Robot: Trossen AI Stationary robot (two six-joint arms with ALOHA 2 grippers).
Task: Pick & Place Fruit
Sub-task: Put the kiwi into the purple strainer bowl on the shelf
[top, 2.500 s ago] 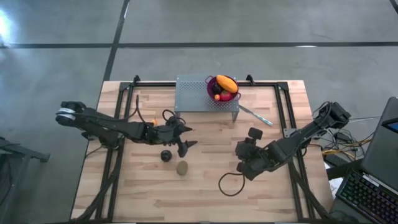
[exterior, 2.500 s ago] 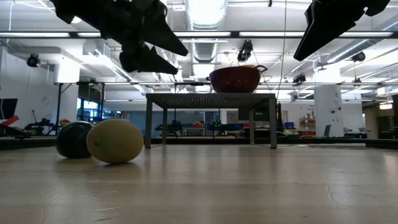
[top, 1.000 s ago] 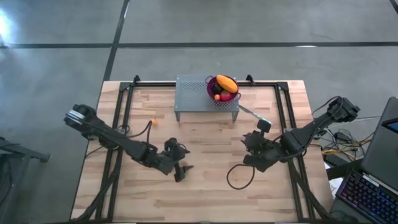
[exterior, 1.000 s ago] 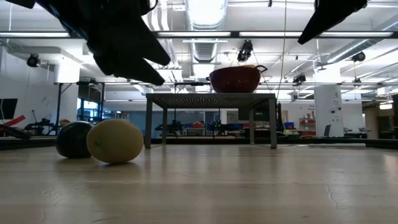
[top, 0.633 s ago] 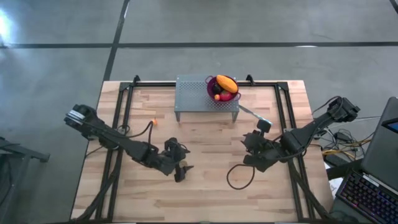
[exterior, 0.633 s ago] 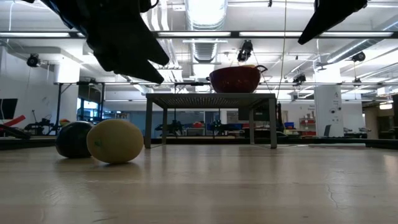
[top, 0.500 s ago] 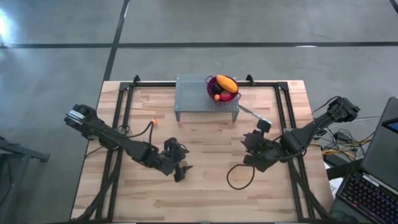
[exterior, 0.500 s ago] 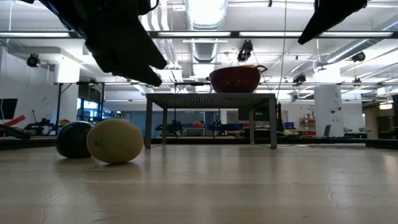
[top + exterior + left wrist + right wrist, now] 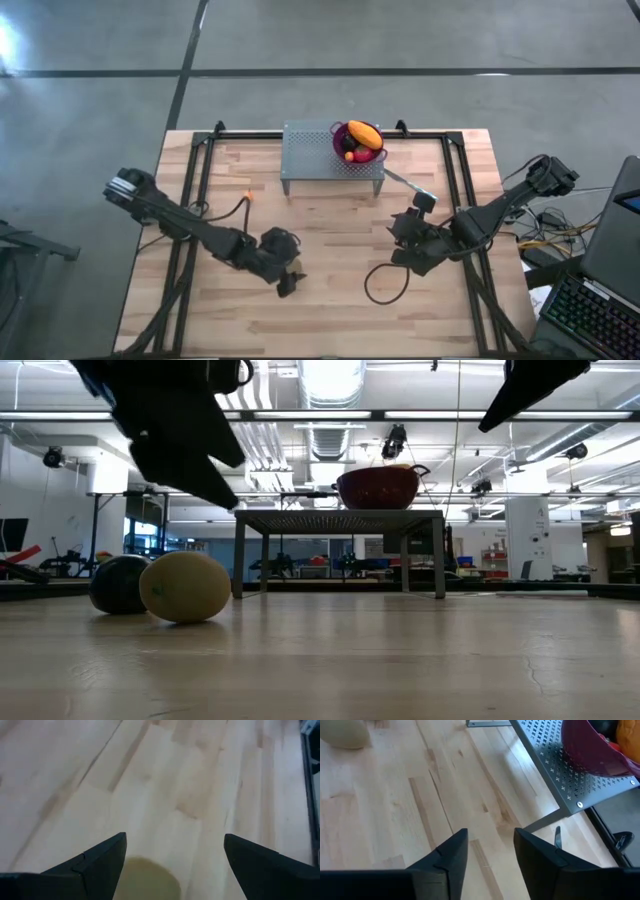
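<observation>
Hovering wide-spread over the brown-green oval fruit (image 9: 148, 880) on the surface (image 9: 330, 220), the left tool (image 9: 172, 851) risks nudging it into the nearby black round (image 9: 118, 584); right tool (image 9: 490, 845) is parked part-open, empty.

Bright, even light falls from ceiling strip lamps (image 9: 330, 380), glaring white at twelve o'clock in the low view. The arms there show as black silhouettes against that backlight. Shadows on the wooden table (image 9: 330, 300) are soft and faint. The left wrist view is blurred throughout; the pale fruit (image 9: 147, 880) at six o'clock is out of focus.
</observation>
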